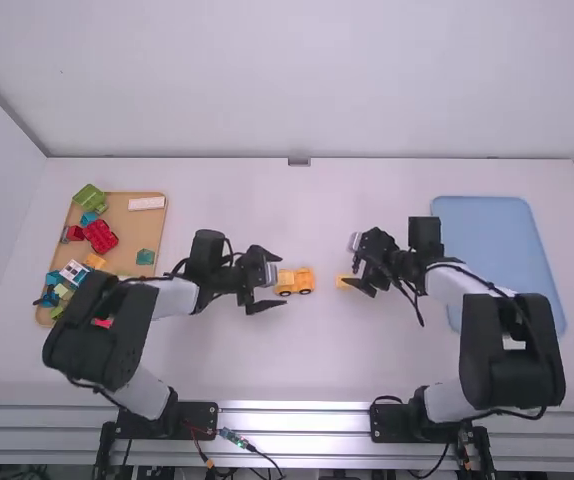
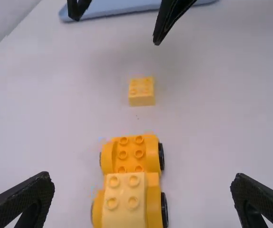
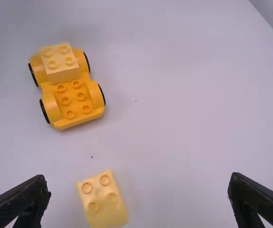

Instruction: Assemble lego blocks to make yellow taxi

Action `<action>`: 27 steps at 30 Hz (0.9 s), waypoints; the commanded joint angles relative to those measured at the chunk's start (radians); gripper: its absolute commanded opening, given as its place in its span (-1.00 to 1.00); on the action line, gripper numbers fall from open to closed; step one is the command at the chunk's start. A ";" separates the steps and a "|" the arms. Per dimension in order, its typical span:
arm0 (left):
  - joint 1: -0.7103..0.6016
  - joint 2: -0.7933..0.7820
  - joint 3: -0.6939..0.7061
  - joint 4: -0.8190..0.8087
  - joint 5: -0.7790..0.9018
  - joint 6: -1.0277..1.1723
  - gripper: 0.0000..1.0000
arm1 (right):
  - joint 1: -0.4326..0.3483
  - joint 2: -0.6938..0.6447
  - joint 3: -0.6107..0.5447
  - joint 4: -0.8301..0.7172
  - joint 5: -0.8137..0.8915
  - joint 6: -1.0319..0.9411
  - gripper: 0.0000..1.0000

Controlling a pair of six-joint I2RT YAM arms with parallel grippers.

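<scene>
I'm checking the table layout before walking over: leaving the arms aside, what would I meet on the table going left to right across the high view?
Brown tray of assorted blocks → yellow wheeled base → loose yellow block → blue tray

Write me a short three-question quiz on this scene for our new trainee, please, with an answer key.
1. True or false: the wheeled base carries a pale yellow block at one end, and studs are exposed at its other end.

2. Multiple choice: where is the loose yellow block?
A) In the wooden tray
B) On the table, near the right gripper
C) On the blue tray

3. Fill in the missing word: the jaws of the left gripper and those of the right gripper are all standing ____.

Key: 1. True; 2. B; 3. open
</scene>
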 commanded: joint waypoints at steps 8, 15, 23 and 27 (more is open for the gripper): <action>-0.001 0.144 0.094 0.003 0.038 -0.047 0.98 | -0.002 0.116 -0.009 0.023 -0.045 -0.137 0.98; -0.006 0.175 0.121 0.002 0.038 -0.047 0.98 | -0.004 0.182 -0.007 0.047 -0.072 -0.179 0.98; -0.006 0.214 0.111 0.042 0.039 -0.047 0.98 | -0.005 0.251 -0.007 0.101 -0.063 -0.193 0.98; -0.006 0.233 0.112 0.050 0.038 -0.048 0.99 | -0.007 0.259 -0.007 0.073 -0.113 -0.298 0.98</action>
